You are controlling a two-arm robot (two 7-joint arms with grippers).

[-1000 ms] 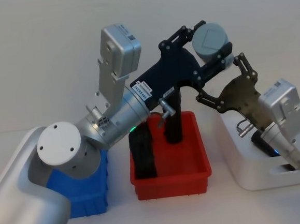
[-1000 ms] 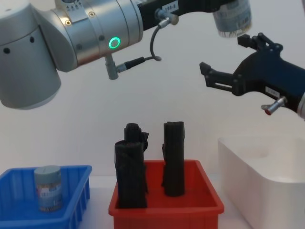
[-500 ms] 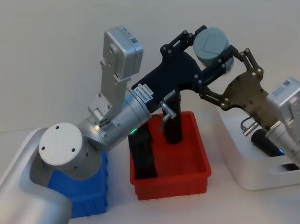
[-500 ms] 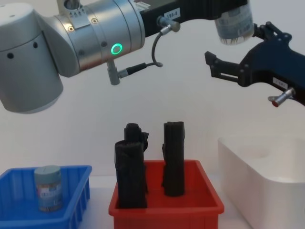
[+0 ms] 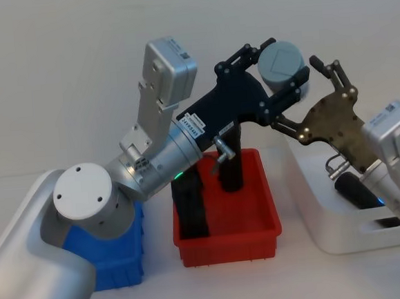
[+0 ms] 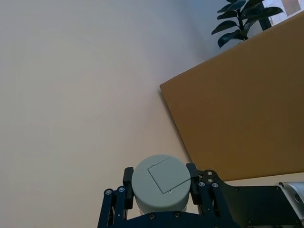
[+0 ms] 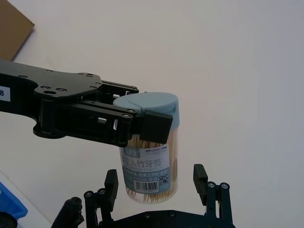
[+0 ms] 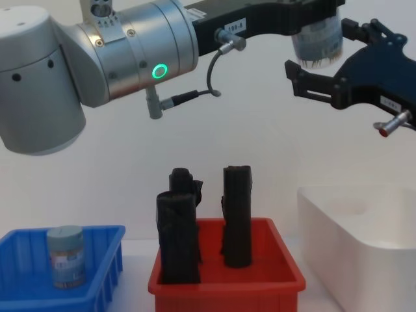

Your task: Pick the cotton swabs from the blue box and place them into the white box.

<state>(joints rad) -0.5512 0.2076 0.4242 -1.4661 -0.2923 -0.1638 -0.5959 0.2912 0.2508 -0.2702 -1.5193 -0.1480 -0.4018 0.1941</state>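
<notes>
High in the air above the red bin, my left gripper (image 8: 313, 14) is shut on a cotton swabs tub (image 8: 317, 45) just under its grey-blue lid (image 5: 281, 63). My right gripper (image 7: 156, 187) is open, with one finger (image 7: 111, 189) on each side of the tub's (image 7: 147, 159) lower end, not touching it. A second cotton swabs tub (image 8: 65, 255) stands upright in the blue box (image 8: 19, 289) at the left. The white box (image 8: 364, 227) sits at the right, below my right arm.
The red bin (image 8: 227, 283) stands between the blue and white boxes and holds three upright black rolls (image 8: 179, 237). My left arm's big silver joints cover most of the blue box (image 5: 115, 256) in the head view. A brown board (image 6: 242, 109) leans against the wall behind.
My left gripper has lowered the tub slightly. My right gripper has risen and moved in toward it, so its open fingers now flank the tub's lower end.
</notes>
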